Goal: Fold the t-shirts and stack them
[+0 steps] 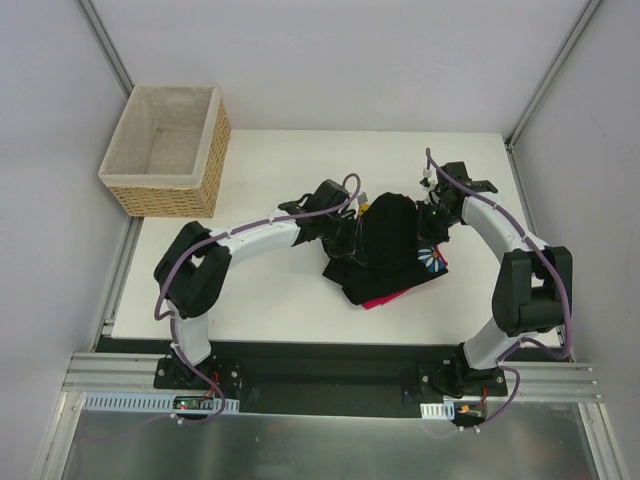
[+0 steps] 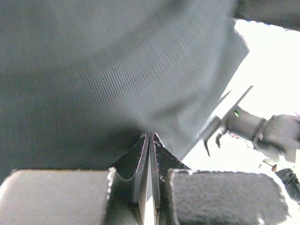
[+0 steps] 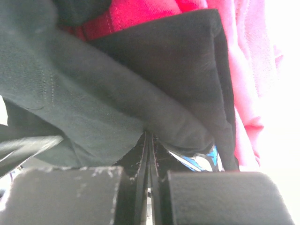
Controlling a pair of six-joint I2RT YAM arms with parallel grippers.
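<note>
The black t-shirt point(image 1: 388, 240) hangs bunched between my two grippers over the middle of the table. Its blue daisy print point(image 1: 432, 261) peeks out at the right. Under it lies the pinkish-red t-shirt point(image 1: 403, 296), only its near edge showing. My left gripper point(image 1: 357, 232) is shut on the black cloth's left side; in the left wrist view the black fabric point(image 2: 117, 79) fills the frame above the closed tips point(image 2: 150, 137). My right gripper point(image 1: 430, 218) is shut on the right side. The right wrist view has black folds point(image 3: 140, 84) at the tips point(image 3: 149, 135), red shirt point(image 3: 243, 70) behind, print point(image 3: 201, 161) below.
A woven wicker basket point(image 1: 165, 150) with pale lining stands at the table's back left corner, on the white tabletop point(image 1: 270, 300). Metal frame posts rise at the back corners. My right arm's wrist point(image 2: 267, 133) shows at the right of the left wrist view.
</note>
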